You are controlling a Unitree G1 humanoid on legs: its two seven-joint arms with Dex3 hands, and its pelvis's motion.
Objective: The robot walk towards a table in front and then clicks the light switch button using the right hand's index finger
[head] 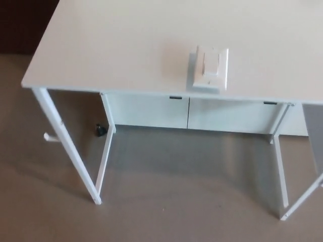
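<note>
Not much to report on my own body here: my head camera is pointed down and neither arm is in the shot. My left hand is out of view, with no forearm or wrist coming in from the left edge. Same for my right hand, nothing of it comes in from the right edge. So I can't say how either hand is posed, how the wrists are turned, or how the arms are held.
</note>
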